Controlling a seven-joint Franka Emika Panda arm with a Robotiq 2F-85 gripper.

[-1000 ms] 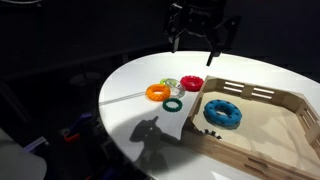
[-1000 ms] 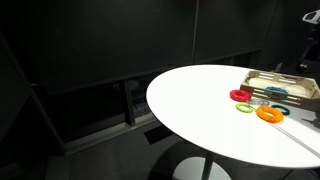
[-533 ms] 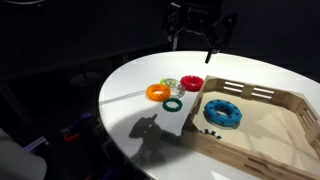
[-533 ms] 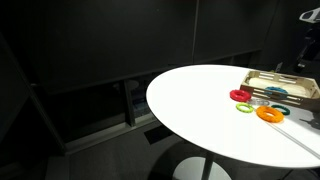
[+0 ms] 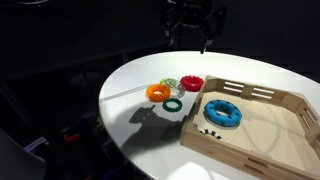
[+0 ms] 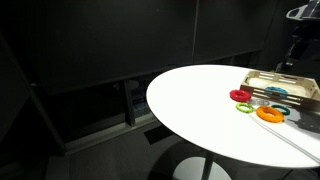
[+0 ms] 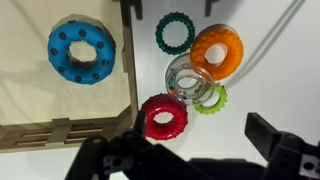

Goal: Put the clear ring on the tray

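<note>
The clear ring (image 7: 188, 79) lies on the white table among other rings, overlapping the pale green ring (image 7: 210, 98) and touching the orange ring (image 7: 217, 52). It also shows in an exterior view (image 5: 170, 83). The light wooden tray (image 7: 128, 60) lies beside the rings and holds a blue ring (image 7: 81, 53); it shows in both exterior views (image 5: 240, 92) (image 6: 283, 80). My gripper (image 7: 180, 148) is open and empty. It hangs high above the rings in an exterior view (image 5: 188, 36).
A red ring (image 7: 163, 117) lies nearest my fingers and a dark green ring (image 7: 174, 32) lies by the tray corner. The round white table (image 5: 130, 120) has a rounded edge close to the rings. A thin shadow (image 7: 275, 35) crosses the table past the orange ring.
My gripper has risen a little above the table. Its shadow on the table has shifted and grown. The rings and tray have not moved.
</note>
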